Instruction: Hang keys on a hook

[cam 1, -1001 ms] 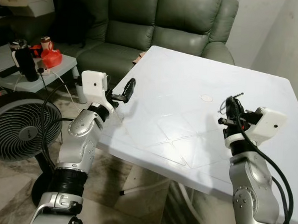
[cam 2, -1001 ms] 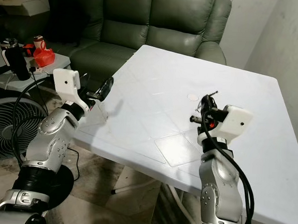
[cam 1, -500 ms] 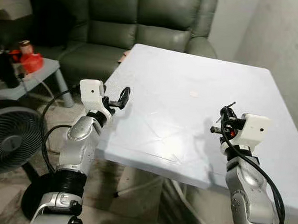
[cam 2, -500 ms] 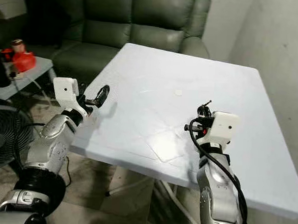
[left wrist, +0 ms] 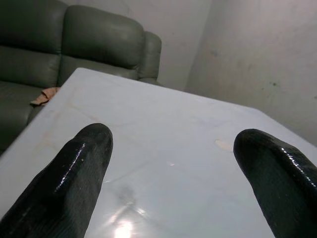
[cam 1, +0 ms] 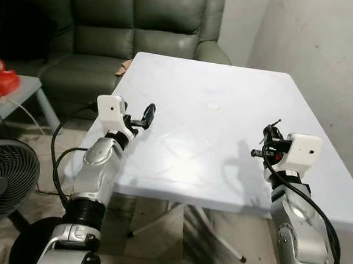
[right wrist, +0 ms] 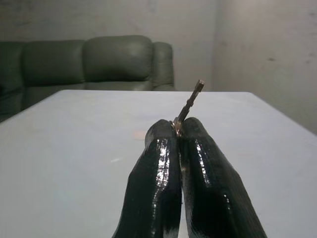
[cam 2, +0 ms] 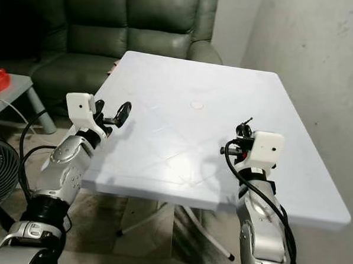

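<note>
Right gripper (right wrist: 178,130) above the white table (cam 1: 226,87) near its front right edge, fingers pressed together on the keys (right wrist: 190,101). Only one key shaft pokes out past the fingertips, tilted; the rest is hidden between the fingers. Left gripper (left wrist: 171,148) over the front left edge, fingers spread apart, nothing between them. Small round mark (cam 1: 212,106) mid-table, too small to identify. Green sofa (cam 1: 135,23) beyond the far edge. Fan (cam 1: 2,179) cut off at frame's left.

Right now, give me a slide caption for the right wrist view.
Right gripper shut on a key, its tip poking up above the white table, green sofa behind.
</note>
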You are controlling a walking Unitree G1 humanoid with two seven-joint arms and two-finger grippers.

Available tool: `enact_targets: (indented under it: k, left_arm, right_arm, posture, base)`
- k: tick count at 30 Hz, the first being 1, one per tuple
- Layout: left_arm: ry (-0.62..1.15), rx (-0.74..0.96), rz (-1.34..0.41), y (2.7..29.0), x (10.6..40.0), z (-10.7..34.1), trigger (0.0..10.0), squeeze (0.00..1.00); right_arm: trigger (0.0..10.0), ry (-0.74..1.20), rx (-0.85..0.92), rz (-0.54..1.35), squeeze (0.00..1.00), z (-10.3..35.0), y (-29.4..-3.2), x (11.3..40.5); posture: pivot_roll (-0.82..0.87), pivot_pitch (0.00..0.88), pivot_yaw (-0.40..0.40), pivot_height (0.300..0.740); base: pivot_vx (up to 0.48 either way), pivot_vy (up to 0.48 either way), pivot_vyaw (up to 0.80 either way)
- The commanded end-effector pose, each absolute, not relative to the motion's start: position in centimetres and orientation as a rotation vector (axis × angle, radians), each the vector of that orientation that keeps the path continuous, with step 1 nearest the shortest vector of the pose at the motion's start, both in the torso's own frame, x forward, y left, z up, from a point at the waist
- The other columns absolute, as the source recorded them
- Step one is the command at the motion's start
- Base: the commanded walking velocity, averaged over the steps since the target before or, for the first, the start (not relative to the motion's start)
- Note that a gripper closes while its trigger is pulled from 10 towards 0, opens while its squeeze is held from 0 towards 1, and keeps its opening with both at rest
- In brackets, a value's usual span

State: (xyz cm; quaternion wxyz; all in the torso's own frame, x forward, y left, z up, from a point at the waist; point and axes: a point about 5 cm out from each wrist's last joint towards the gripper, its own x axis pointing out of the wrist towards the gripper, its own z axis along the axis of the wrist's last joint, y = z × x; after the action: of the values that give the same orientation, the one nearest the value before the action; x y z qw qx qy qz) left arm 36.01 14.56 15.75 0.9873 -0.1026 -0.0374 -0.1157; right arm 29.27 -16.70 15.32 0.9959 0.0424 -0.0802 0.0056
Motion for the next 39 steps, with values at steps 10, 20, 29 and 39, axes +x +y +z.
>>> enact_targets:
  k: [10, 20, 29, 39]
  left_arm:
    - [-0.068, -0.21, -0.216, 14.29, 36.16, 15.89, 10.0, 0.0]
    - [-0.056, -0.204, -0.213, 14.15, 36.2, 15.81, 10.0, 0.0]
    - [-0.047, -0.203, -0.21, 14.16, 36.13, 15.68, 10.0, 0.0]
    - [-0.036, -0.189, -0.211, 13.75, 35.96, 15.43, 10.0, 0.0]
  right_arm:
    - [10.0, -0.154, 0.059, 0.001, 0.0, 15.15, -17.2, 28.93]
    - [10.0, -0.148, 0.054, 0.005, 0.0, 15.1, -17.18, 28.95]
    - [10.0, -0.138, 0.051, 0.01, 0.0, 14.97, -17.09, 28.91]
    - [10.0, -0.129, 0.046, 0.005, 0.0, 14.81, -17.16, 28.87]
  posture:
    - [-0.03, 0.0, -0.011, 0.74]
    - [-0.02, 0.0, -0.016, 0.74]
    - [-0.02, 0.0, -0.019, 0.74]
    - [-0.02, 0.0, -0.018, 0.74]
  base:
    - [0.0, 0.0, -0.69]
    - [0.0, 0.0, -0.69]
    - [0.0, 0.0, -0.69]
    - [0.0, 0.0, -0.69]
